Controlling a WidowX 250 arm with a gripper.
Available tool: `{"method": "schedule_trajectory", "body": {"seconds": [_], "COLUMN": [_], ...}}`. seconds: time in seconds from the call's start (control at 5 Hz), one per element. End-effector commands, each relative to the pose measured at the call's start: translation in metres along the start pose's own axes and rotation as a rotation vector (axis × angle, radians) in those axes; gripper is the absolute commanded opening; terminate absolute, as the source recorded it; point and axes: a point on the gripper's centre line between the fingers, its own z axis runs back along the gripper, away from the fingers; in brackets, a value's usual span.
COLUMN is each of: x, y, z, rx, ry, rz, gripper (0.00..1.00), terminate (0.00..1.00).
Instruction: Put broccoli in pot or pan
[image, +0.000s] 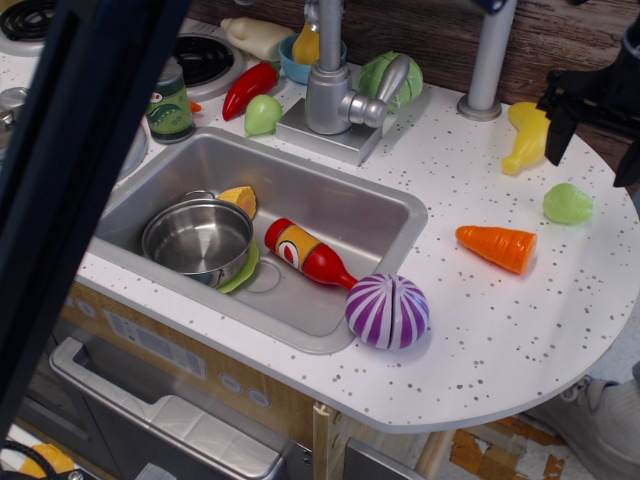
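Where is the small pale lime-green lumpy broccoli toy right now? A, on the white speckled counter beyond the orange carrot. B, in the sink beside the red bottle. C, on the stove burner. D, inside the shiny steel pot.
A: the broccoli lies on the counter past the orange carrot, while the steel pot in the sink is empty.

One pot (198, 238) sits in one sink (380, 215). One broccoli (568, 203), two carrots (498, 246), one purple ball (388, 310), one bottle (308, 254), one pear (262, 114), one cabbage (383, 76), one red pepper (249, 88), one can (168, 103), one yellow squash (524, 137), one blue bowl (297, 62), one tap (333, 75).
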Motion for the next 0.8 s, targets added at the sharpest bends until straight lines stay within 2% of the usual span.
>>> {"method": "schedule_trajectory", "body": {"seconds": [0.0, 0.6], "x": [0.015, 0.018], "y": [0.003, 0.003], "z": [0.001, -0.032], "rx": [-0.006, -0.104], "ry": [-0.083, -0.129], "rz": [-0.033, -0.055], "gripper": [1.00, 1.00], "terminate": [0.00, 0.00]}}
